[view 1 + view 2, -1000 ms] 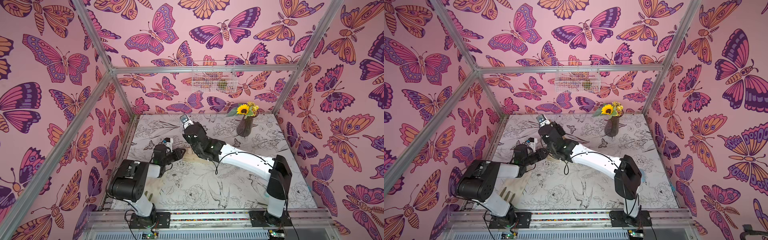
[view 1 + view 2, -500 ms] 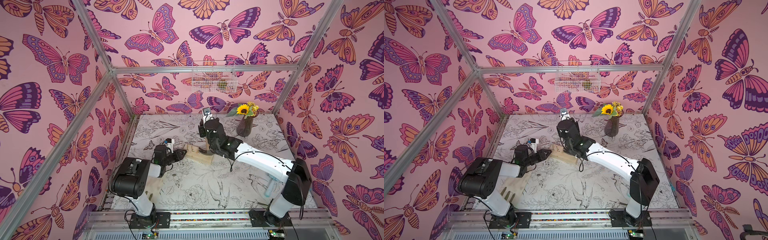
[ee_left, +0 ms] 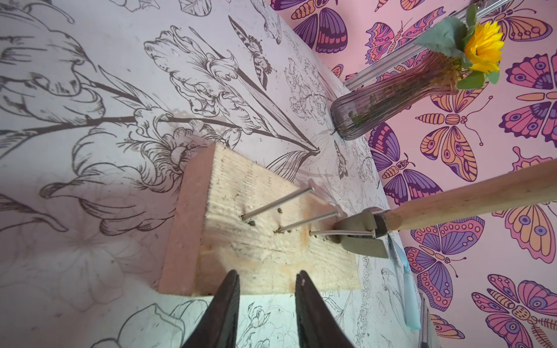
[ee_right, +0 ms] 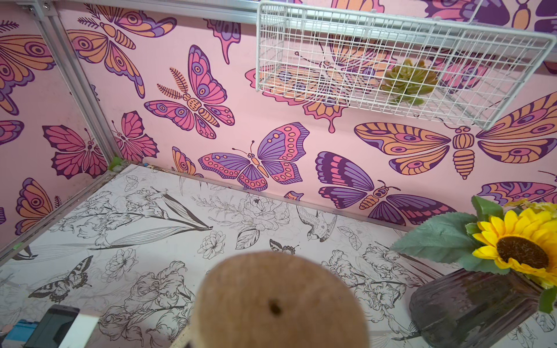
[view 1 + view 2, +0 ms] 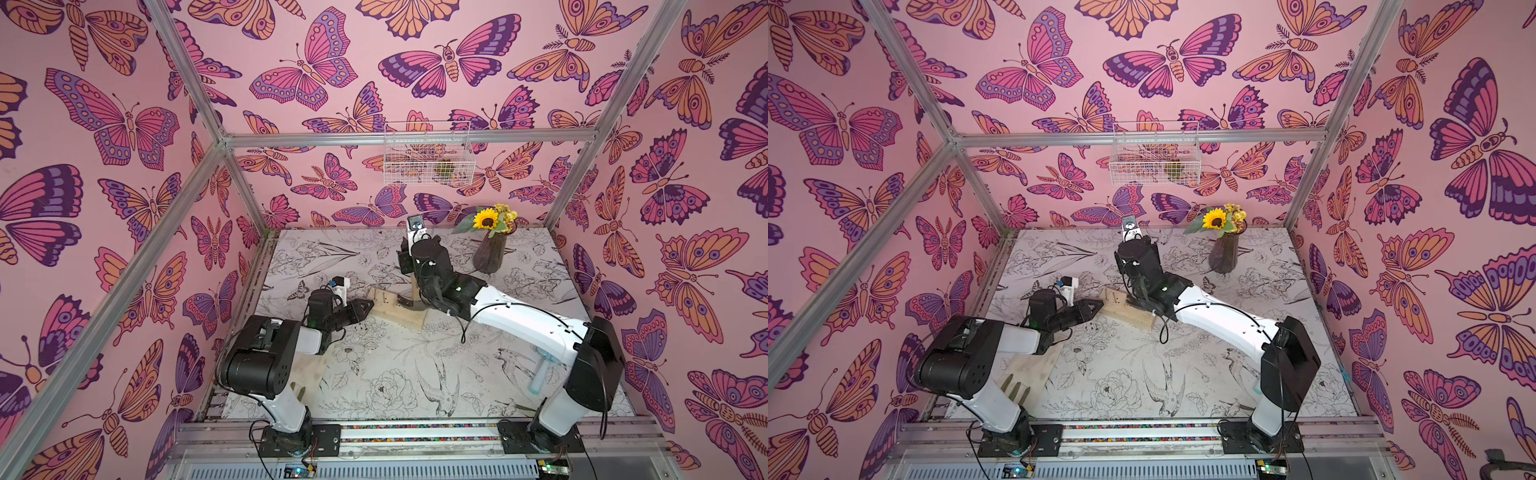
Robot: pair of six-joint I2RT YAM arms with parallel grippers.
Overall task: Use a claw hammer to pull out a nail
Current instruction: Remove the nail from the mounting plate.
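**Levering the nail [image 3: 340, 233]: the handle runs 6 to 12 from the claw**

Your right gripper [image 5: 412, 272] is clamped on the claw hammer [image 3: 437, 208], well up the wooden handle. The right wrist view shows only the butt end [image 4: 277, 301]. In a top view the steel head [image 5: 409, 302] rests on the wood block [image 5: 399, 318] at 6 o'clock from that gripper, so the long axis stands nearly upright. The claw forks the nearest of three nails. Your left gripper [image 3: 266, 274] lies at 9 o'clock from the head, jaws narrowly apart with nothing between them, tips at the block's end. Only the right arm has the lever; I judge the left should brace the block.
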